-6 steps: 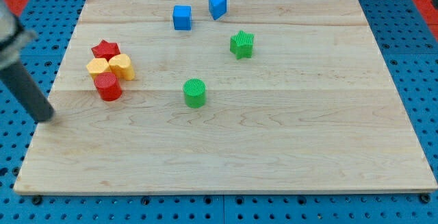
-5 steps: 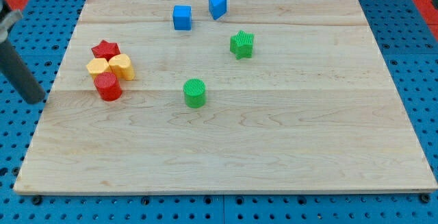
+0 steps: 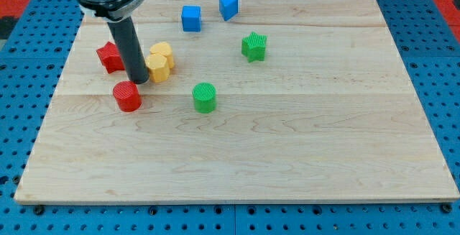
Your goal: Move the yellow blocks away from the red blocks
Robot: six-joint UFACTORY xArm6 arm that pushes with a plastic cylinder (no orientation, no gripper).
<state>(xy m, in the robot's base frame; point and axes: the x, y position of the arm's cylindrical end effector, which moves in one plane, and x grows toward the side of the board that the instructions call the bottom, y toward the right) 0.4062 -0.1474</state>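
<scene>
End effector: plain rod with no jaws, gripping nothing; my tip [image 3: 139,81] on the worktop [image 3: 287,149], upper left of the frame.
Yellow blocks: two, touching — one [image 3: 156,68] against the tip's right, one [image 3: 162,52] just above.
Red star [image 3: 110,56]: left of rod.
Red cylinder [image 3: 128,96]: just below tip.

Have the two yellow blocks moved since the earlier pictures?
Yes. The yellow blocks moved toward the view's right, nearer the green cylinder, away from the red star. My tip stands beside them.
</scene>
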